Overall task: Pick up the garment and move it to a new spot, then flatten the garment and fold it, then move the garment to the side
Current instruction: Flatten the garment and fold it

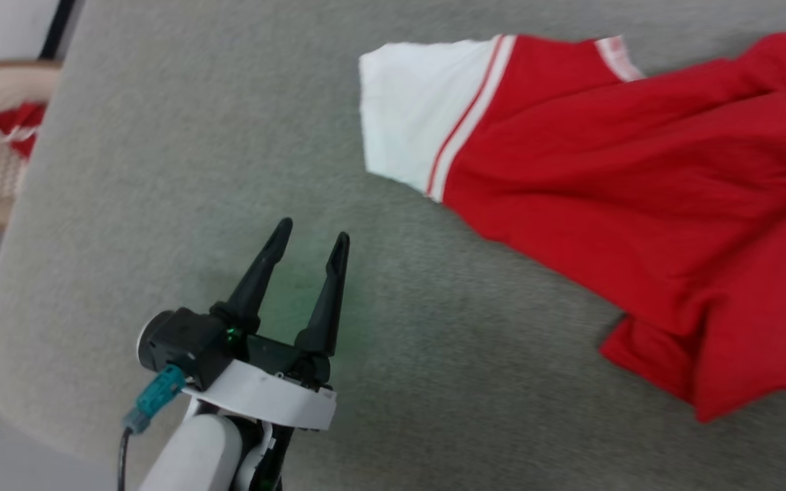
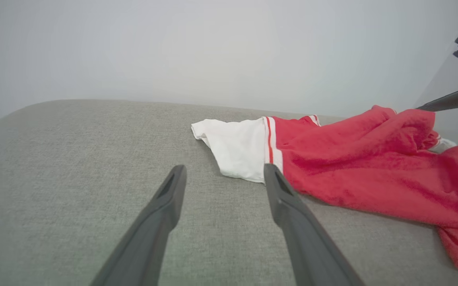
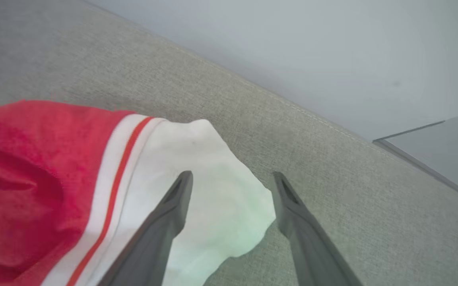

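Garment (image 1: 604, 170): rumpled, unfolded on grey counter (image 1: 161, 170); left gripper (image 1: 314, 230) and right gripper (image 3: 232, 176) fingers spread, empty; flattening, folding and setting aside apparently outstanding.

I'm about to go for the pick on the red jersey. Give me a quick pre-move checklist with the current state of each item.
1. Left end effector open, nothing in it: ok, fingers apart over the gray surface.
2. Right end effector open: ok, fingers apart over a white sleeve.
3. Right fingers clear of the cloth: ok.
4. Garment free of any grip: ok.
5. Garment lying flat: not ok, it is bunched and creased.
6. Space for a new spot: ok, bare gray surface on the robot's left of the garment.
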Controlling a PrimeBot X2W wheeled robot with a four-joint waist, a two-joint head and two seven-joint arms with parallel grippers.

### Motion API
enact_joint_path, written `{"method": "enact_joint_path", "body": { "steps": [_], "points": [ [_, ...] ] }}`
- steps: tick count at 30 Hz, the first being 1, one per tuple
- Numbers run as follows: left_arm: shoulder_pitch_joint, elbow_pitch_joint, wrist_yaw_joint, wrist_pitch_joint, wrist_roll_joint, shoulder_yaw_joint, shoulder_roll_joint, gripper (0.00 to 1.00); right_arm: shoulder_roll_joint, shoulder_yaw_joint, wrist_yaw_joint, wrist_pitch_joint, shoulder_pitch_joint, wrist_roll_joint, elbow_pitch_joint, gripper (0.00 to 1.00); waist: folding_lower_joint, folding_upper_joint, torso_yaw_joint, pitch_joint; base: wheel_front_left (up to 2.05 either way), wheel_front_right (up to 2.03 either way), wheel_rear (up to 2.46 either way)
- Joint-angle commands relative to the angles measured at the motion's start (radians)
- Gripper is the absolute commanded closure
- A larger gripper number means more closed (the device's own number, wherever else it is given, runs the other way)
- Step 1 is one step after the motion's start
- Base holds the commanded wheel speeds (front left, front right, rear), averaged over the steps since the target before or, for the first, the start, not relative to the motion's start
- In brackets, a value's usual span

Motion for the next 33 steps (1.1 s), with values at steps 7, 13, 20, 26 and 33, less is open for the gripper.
{"method": "enact_joint_path", "body": {
  "steps": [7,13,20,26,33],
  "points": [
    [0.023,-0.024,-0.058,0.0,0.054,0.072,-0.043,0.0,-0.032,0.141,0.0,0.047,-0.068,0.037,0.082,0.0,0.0,-0.0001,0.108,0.108,0.0,0.0,0.0],
    [0.021,-0.039,-0.087,0.0,0.069,0.089,-0.058,0.0,-0.014,0.224,0.003,0.074,-0.051,0.103,0.114,0.84,0.0,-0.0001,0.094,0.108,0.0,0.0,0.0],
    [-0.201,-0.039,-0.105,0.047,0.044,-0.013,0.11,0.0,0.01,0.266,0.001,0.038,-0.112,0.135,0.129,1.0,0.0,-0.0001,0.053,0.113,0.0,0.0,0.0],
    [-0.491,-0.013,-0.104,0.23,-0.112,-0.216,0.311,0.0,0.044,0.312,0.002,0.046,-0.158,0.151,0.116,1.0,0.0,-0.0001,0.01,0.124,0.0,0.0,0.0],
    [-0.897,0.143,-0.104,0.492,-0.394,-0.55,0.415,0.0,0.071,0.387,0.002,0.049,-0.228,0.171,0.076,1.0,0.0,-0.0001,-0.047,0.165,0.0,0.0,0.0]
  ]
}}
